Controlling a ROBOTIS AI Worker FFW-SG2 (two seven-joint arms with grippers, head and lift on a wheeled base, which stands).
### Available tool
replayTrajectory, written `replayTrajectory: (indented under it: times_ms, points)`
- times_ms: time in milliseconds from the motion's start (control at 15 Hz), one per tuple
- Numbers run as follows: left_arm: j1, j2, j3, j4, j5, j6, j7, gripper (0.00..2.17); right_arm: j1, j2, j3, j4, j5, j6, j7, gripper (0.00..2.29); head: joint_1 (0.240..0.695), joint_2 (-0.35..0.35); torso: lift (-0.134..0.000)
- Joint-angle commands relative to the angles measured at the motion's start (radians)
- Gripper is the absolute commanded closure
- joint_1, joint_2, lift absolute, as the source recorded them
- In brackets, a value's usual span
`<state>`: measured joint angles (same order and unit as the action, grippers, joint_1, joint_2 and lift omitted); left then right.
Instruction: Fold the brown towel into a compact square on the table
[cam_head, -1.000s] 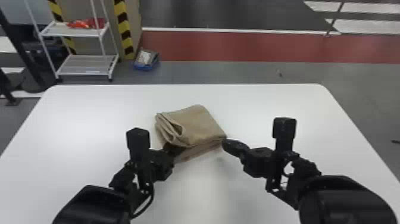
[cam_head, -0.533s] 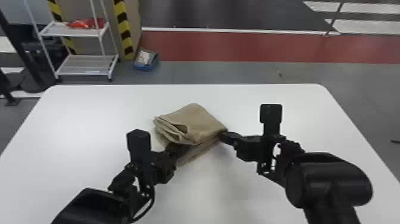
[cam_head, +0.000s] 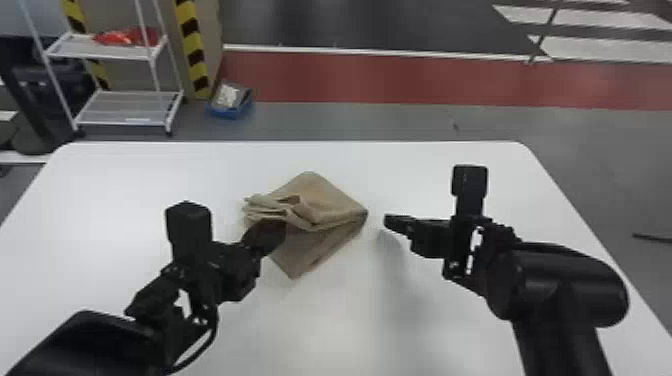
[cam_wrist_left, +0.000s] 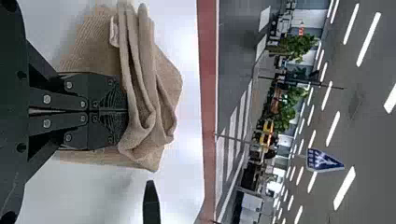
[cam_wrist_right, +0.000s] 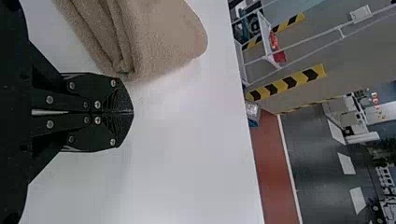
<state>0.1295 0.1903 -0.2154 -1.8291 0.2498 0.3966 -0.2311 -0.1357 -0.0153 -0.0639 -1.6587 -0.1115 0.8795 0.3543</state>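
Nearly a packet, its top fold rumpled.
Left gripper (cam_head: 281, 229), pressed together, meets the bunched left side of the towel (cam_head: 325, 200); whether it pinches cloth I cannot tell. The towel lies inward from the far edge of the surface (cam_head: 325, 325). Right gripper (cam_head: 389, 221), also pressed together, sits just off the towel's right corner. Best to pin the lower layer and smooth the bunched folds with light strokes, lest the stack skid.
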Motion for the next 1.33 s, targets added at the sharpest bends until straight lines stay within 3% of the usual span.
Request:
replayTrajectory:
  times_ms: [0,133,400,667,867,1267]
  points:
    - [-0.01,0.009,0.042,0.001,0.022,-0.002,0.004,2.15,-0.028,0.0,-0.016,0.042,-0.008,0.0,0.0,1.96,0.695,-0.083,-0.123]
    - [-0.011,0.009,0.06,0.001,0.02,-0.002,0.007,2.15,-0.025,0.002,-0.025,0.042,-0.017,0.013,0.002,1.96,0.695,-0.071,-0.123]
    - [-0.013,0.011,0.074,0.002,0.013,-0.008,0.024,2.15,0.05,0.0,-0.03,-0.07,-0.039,-0.015,0.002,1.96,0.695,-0.049,-0.123]
    - [-0.039,0.0,0.114,0.085,0.014,-0.17,0.061,2.15,0.099,0.002,0.038,-0.176,-0.07,-0.196,0.035,1.96,0.695,-0.027,-0.123]
    - [-0.059,-0.008,0.183,0.146,0.023,-0.219,0.079,2.15,0.11,0.009,0.154,-0.191,-0.1,-0.208,0.063,1.96,0.695,0.051,-0.123]
    - [-0.062,-0.006,0.295,0.191,0.051,-0.253,0.065,2.15,0.205,0.012,0.338,-0.268,-0.083,-0.202,0.041,1.96,0.695,0.251,-0.123]
